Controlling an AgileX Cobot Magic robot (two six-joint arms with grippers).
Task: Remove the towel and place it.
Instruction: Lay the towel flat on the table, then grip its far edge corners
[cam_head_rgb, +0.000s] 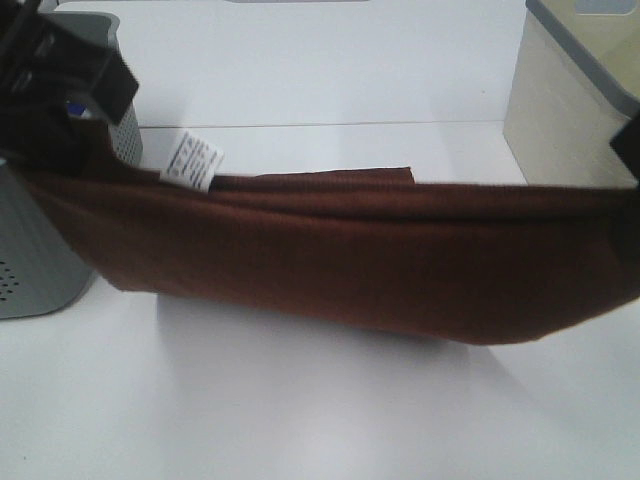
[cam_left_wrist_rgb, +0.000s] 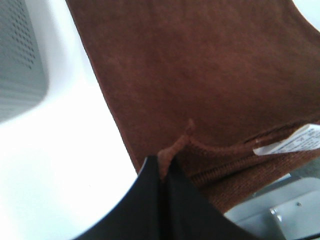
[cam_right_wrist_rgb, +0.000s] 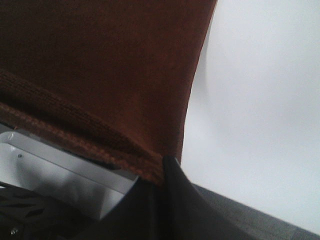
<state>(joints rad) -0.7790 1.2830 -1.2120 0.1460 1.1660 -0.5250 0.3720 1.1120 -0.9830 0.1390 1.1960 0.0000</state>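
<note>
The reddish-brown towel (cam_head_rgb: 350, 250) hangs stretched in the air across the exterior high view, sagging in the middle above the white table. A white care label (cam_head_rgb: 193, 162) sticks up from its top hem near the left end. My left gripper (cam_left_wrist_rgb: 164, 167) is shut on one top corner of the towel (cam_left_wrist_rgb: 200, 75), with the hem pinched between its black fingers. At the other end my right gripper (cam_right_wrist_rgb: 164, 167) is shut on the opposite corner of the towel (cam_right_wrist_rgb: 100, 70). In the exterior high view only a dark edge of the right gripper (cam_head_rgb: 630, 150) shows at the frame's right side.
A grey perforated basket (cam_head_rgb: 30, 260) stands at the left, under the left arm. A beige bin with a grey rim (cam_head_rgb: 570, 100) sits at the back right. The white table (cam_head_rgb: 300, 400) lies below the towel.
</note>
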